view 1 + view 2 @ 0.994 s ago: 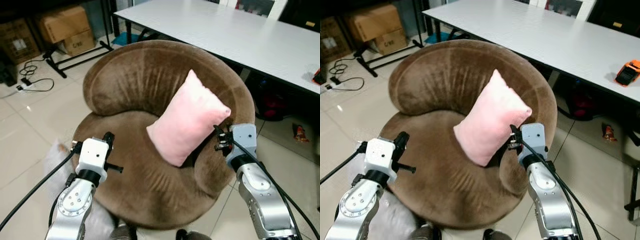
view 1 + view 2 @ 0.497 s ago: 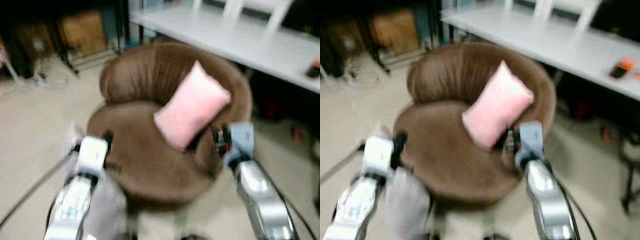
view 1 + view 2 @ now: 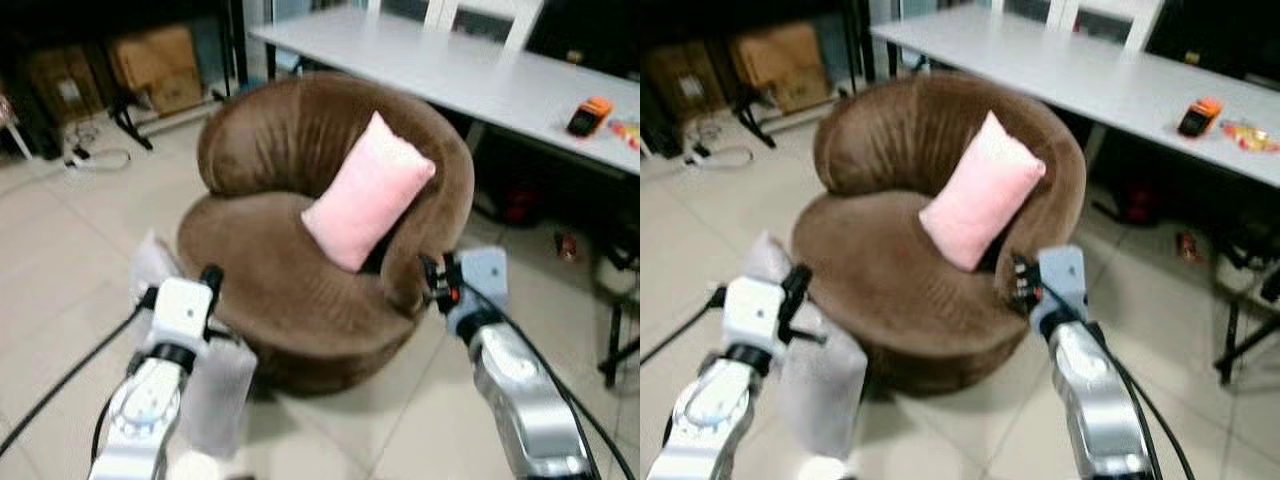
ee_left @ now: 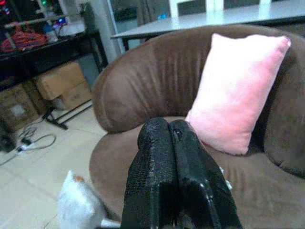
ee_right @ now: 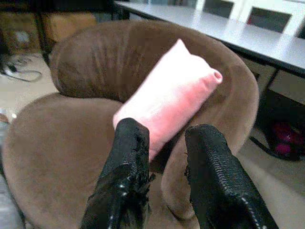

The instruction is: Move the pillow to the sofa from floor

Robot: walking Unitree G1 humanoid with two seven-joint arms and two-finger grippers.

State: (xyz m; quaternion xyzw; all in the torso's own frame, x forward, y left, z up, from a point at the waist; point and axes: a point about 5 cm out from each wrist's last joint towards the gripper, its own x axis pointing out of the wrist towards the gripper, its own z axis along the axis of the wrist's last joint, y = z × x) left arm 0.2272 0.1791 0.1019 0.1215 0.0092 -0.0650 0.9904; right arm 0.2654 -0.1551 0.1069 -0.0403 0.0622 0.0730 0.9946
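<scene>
White table (image 3: 470, 75) upper right carries an orange device (image 3: 587, 116); cardboard boxes (image 3: 150, 65) and cables (image 3: 88, 155) upper left.

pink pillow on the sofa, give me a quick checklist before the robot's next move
1. Pink pillow on the brown sofa, leaning against its backrest: ok.
2. Right gripper open, holding nothing, off the pillow: ok.
3. Left gripper shut, holding nothing: ok.
4. Pillow stable, will not slide off: cannot tell, it stands tilted.
5. White fluffy thing on the floor by the left arm, free of it: ok.
6. Both arms clear of the white table: ok.
</scene>
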